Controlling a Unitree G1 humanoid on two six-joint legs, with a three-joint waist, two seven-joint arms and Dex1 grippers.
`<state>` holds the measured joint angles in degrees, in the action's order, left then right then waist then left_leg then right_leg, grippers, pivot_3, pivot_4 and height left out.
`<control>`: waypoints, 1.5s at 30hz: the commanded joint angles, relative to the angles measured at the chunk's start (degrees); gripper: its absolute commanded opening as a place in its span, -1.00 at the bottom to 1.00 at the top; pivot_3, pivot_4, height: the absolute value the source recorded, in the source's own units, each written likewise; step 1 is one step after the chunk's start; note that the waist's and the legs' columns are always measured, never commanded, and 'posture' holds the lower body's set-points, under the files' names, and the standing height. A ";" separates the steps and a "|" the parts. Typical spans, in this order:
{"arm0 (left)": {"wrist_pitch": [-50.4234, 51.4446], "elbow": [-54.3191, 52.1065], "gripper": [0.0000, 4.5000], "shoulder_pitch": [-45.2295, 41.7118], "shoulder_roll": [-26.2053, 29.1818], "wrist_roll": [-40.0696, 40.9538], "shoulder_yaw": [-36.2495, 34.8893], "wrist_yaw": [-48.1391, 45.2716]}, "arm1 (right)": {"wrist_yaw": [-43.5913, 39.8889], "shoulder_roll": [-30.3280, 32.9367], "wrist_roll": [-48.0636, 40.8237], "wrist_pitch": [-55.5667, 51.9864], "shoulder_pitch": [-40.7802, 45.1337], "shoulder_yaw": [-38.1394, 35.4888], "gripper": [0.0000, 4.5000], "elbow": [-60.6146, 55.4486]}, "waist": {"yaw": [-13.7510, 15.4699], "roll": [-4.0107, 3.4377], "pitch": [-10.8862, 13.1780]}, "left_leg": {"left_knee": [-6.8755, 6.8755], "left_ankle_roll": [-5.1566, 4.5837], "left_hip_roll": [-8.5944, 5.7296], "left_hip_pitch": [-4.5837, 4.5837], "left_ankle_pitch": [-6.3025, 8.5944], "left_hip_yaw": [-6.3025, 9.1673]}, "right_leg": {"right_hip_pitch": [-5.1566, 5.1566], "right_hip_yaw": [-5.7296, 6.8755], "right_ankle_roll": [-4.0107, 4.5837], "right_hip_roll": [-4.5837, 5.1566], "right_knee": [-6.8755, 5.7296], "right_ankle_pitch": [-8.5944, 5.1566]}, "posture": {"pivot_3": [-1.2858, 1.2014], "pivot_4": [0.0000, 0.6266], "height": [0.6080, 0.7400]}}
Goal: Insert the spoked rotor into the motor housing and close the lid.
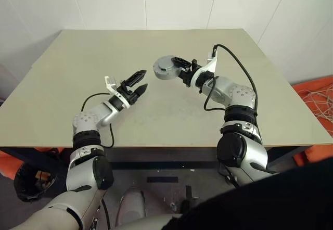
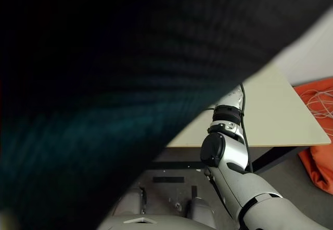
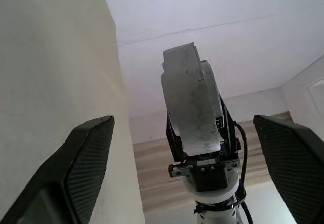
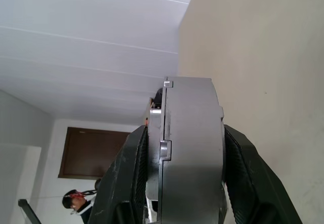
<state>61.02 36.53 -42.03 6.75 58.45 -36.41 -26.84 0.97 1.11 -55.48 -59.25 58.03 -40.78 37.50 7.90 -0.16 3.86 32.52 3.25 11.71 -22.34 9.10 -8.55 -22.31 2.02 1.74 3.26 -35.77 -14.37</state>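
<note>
1. Held up above the far middle of the tabletop (image 1: 62,100): the motor housing (image 1: 167,67), a round silver disc-shaped body, clear of the surface.
2. Clamped on it from the right side: the right gripper (image 1: 179,69), one black finger pressed against each flat face, as seen edge-on from the right wrist (image 4: 190,153).
3. Seen in that same wrist view: a stepped seam along the silver rim and a thin glint of orange at the edge of one face.
4. No view of the spoked rotor as a separate piece; impossible to tell from these pictures whether it sits inside the housing.
5. Nearer and to the left: the left gripper (image 1: 139,82), raised off the tabletop, black fingers spread wide, nothing between them, tips aimed toward the housing with bare tabletop in between.
6. From the left wrist: both fingers (image 3: 86,168) far apart at the edges, the housing (image 3: 192,102) edge-on straight ahead in the other gripper.
7. Across most of the right eye view: a dark cloth-like mass close to the lens, hiding the work area.
8. Beyond the right table edge: an orange sheet (image 1: 317,102) with pale cable on the floor.
9. Far off in the right wrist view: a person (image 4: 76,203) by a dark doorway.
</note>
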 commanded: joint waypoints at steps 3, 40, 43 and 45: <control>-0.20 9.39 0.99 -7.22 -0.87 5.59 -5.72 3.87 | -0.05 0.37 -4.37 -1.02 2.12 -0.26 -0.09 -3.75 | 0.35 0.00 0.00 | 0.04 0.00 0.00 0.00 0.00 0.01 | 0.00 -0.01 -0.01 0.00 -0.01 0.01 | 0.03 -1.00 1.00; -4.81 12.08 0.01 -10.27 -3.01 2.13 -1.16 0.80 | 3.72 -3.14 -8.22 -3.22 -3.30 4.62 -0.09 -12.60 | 0.90 0.00 0.00 | 0.18 0.00 0.00 -0.03 0.00 0.05 | 0.07 -0.02 -0.13 0.03 -0.02 0.12 | 0.03 -1.00 1.00; -4.59 12.04 -0.06 -10.14 -2.96 2.11 -1.18 0.72 | 3.62 -3.05 -8.24 -3.11 -3.28 4.79 -0.09 -12.55 | 0.90 0.00 0.00 | 0.19 0.00 0.00 -0.03 0.00 0.06 | 0.07 -0.02 -0.13 0.03 -0.02 0.12 | 0.03 -1.00 1.00; -4.38 11.96 -0.06 -10.06 -2.95 2.17 -1.19 0.65 | 3.59 -3.02 -8.27 -3.06 -3.26 4.84 -0.09 -12.53 | 0.90 0.00 0.00 | 0.19 0.00 0.00 -0.03 0.00 0.06 | 0.07 -0.02 -0.13 0.03 -0.02 0.12 | 0.03 -1.00 1.00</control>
<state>56.34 49.99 -51.45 3.36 60.62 -38.19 -25.23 5.12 -2.23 -61.12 -63.07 53.06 -36.10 28.39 8.80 -0.15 3.86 32.71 3.25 11.72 -22.37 9.10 -8.49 -22.23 2.01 1.61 3.29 -35.79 -14.25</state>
